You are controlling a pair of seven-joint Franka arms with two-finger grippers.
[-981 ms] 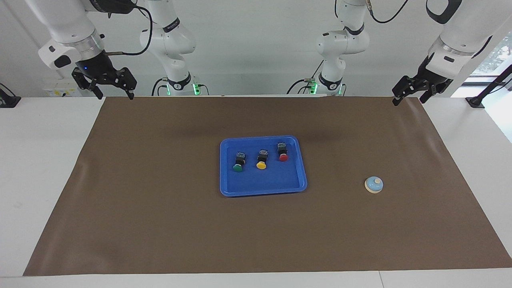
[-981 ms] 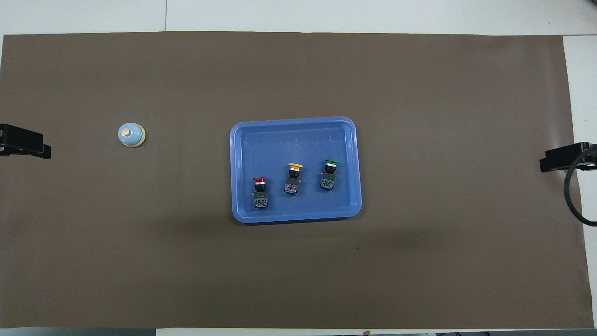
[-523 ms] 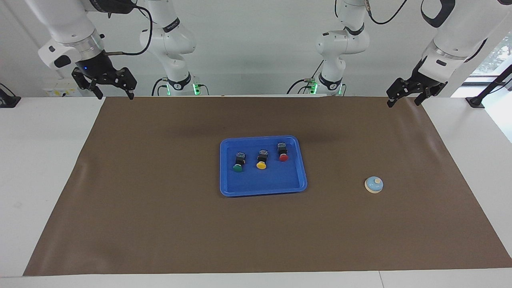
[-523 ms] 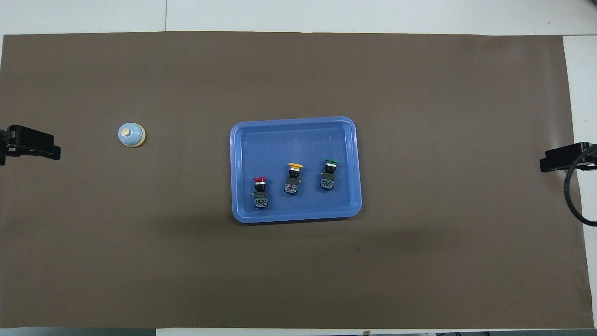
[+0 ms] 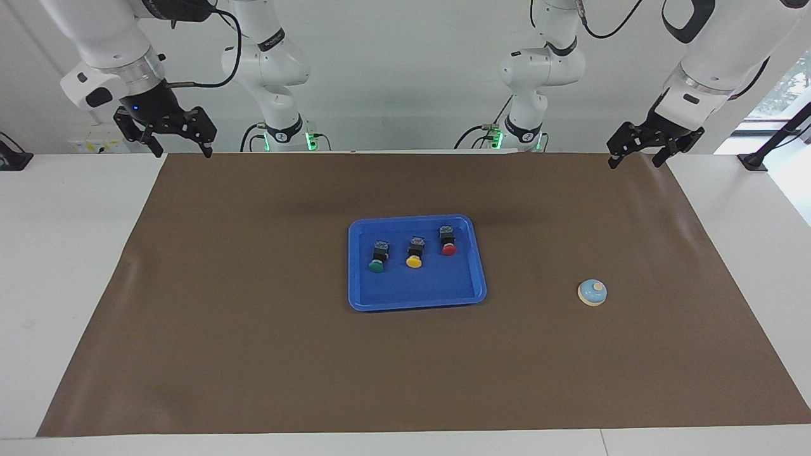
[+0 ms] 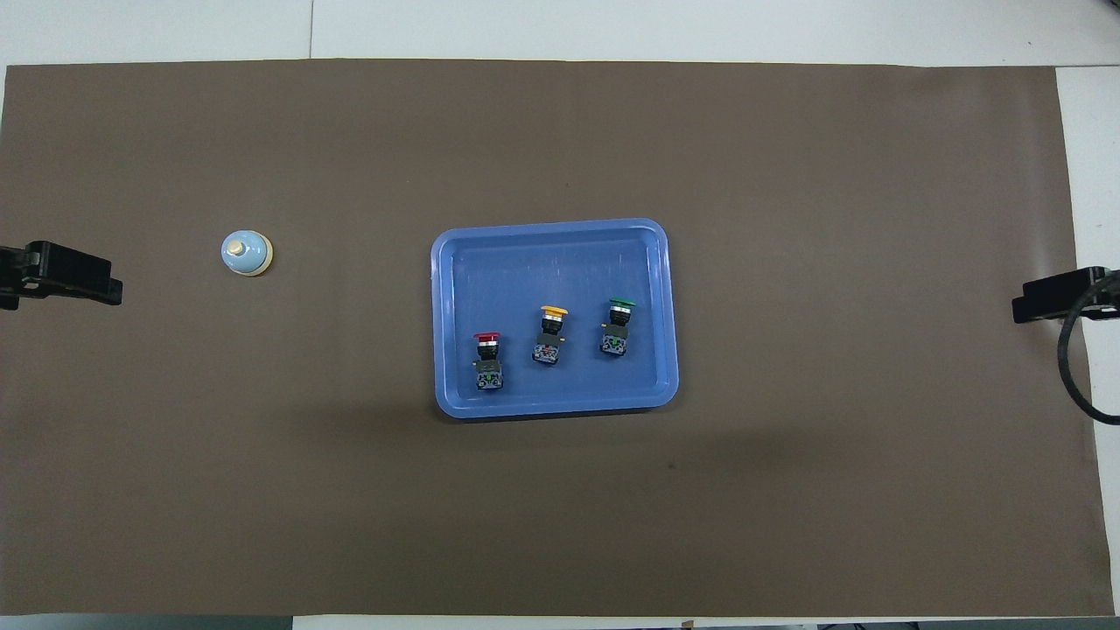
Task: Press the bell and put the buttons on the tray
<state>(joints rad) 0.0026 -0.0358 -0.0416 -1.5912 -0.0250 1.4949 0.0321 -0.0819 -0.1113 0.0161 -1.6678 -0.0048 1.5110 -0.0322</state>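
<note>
1. Brown matte sheeting (image 5: 253,354) covers most of the white table (image 5: 76,253), lying flat and smooth.
2. A shallow bright blue plastic tray (image 5: 418,297), rectangular with rounded corners and a raised rim, sits mid-table.
3. In the tray lie three push-buttons with round caps: green button (image 5: 376,257), yellow button (image 5: 414,253), red button (image 5: 448,241).
4. The domed pale blue bell (image 5: 592,292) stands on the sheeting toward the left arm's end.
5. The left gripper (image 5: 635,154) hangs over the middle of the sheeting's side edge, jaws apart, empty.
6. The right gripper (image 5: 180,147) waits over the middle of the opposite side edge, jaws apart, empty.
</note>
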